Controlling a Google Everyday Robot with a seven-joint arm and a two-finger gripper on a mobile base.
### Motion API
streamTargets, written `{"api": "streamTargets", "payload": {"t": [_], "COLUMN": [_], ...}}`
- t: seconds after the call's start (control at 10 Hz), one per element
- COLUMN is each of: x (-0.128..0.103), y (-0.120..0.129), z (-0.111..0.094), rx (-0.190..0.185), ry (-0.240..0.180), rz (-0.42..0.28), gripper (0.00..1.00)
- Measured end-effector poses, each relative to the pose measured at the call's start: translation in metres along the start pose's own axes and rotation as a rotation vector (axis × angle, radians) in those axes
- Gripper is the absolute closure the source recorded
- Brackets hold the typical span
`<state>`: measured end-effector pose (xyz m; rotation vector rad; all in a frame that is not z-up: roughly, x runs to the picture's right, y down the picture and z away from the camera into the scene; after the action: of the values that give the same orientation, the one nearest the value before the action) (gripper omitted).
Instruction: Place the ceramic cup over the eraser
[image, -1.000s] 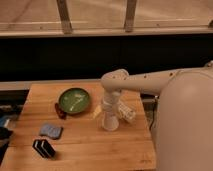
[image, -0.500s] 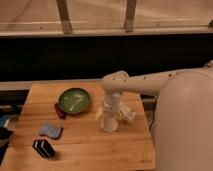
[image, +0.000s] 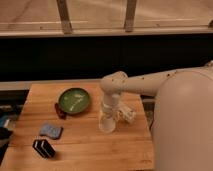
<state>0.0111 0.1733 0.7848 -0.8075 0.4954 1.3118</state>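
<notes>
The ceramic cup (image: 106, 125) is a small white tapered cup standing on the wooden table (image: 90, 150), right of centre. My gripper (image: 108, 116) comes straight down from the white arm onto the cup's top and hides its upper part. The eraser (image: 44, 148), a black block with thin white stripes, lies near the table's front left corner, well away from the cup and the gripper.
A green bowl (image: 75, 100) sits at the back left with a dark red object (image: 60, 111) by its rim. A blue-grey pad (image: 51, 131) lies just above the eraser. A white box (image: 128, 114) lies right beside the cup. The robot's body (image: 185, 125) fills the right side.
The gripper has settled a little lower over the cup. The cup has shifted slightly left and toward the front; the eraser and the other objects stay where they were.
</notes>
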Motion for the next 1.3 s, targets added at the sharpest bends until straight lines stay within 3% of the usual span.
{"api": "streamTargets", "payload": {"t": [0.1,0.4,0.6,1.3], "x": [0.0,0.0,-0.004,-0.023], "y": [0.0,0.001,0.005,0.022], "z": [0.0,0.0,-0.008,-0.096], "rx": [0.001,0.001,0.003,0.044], "ry": [-0.001,-0.001,-0.022,-0.109], "rz": [0.0,-0.001,-0.014,-0.102], "gripper": [0.99,1.0,1.0,1.0]}}
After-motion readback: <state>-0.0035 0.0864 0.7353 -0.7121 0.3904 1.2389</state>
